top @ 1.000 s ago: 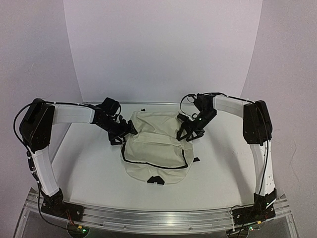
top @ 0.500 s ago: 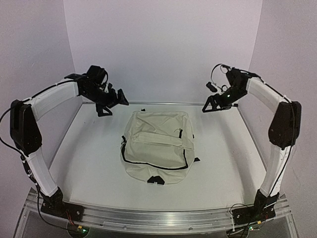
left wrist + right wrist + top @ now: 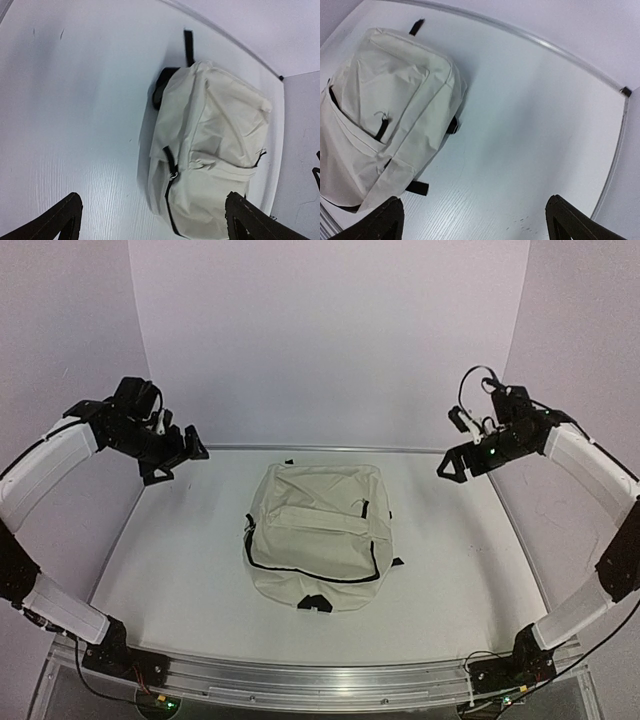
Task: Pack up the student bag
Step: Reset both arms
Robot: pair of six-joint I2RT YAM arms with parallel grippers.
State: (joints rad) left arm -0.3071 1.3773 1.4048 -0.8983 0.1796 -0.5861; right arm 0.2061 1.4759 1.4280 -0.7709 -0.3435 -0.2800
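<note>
One student bag (image 3: 318, 540), laid flat on the table (image 3: 180, 570), contents not seen, placed between and below left pincer (image 3: 175, 462) and right pincer (image 3: 452, 468), well apart from each, both spread wide, nothing held or touched

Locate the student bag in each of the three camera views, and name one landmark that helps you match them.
Top external: the student bag lies in the middle of the picture.
Left wrist: the student bag sits right of centre.
Right wrist: the student bag fills the left half.
Shared landmark: the black-zippered seam crossing its front.
</note>
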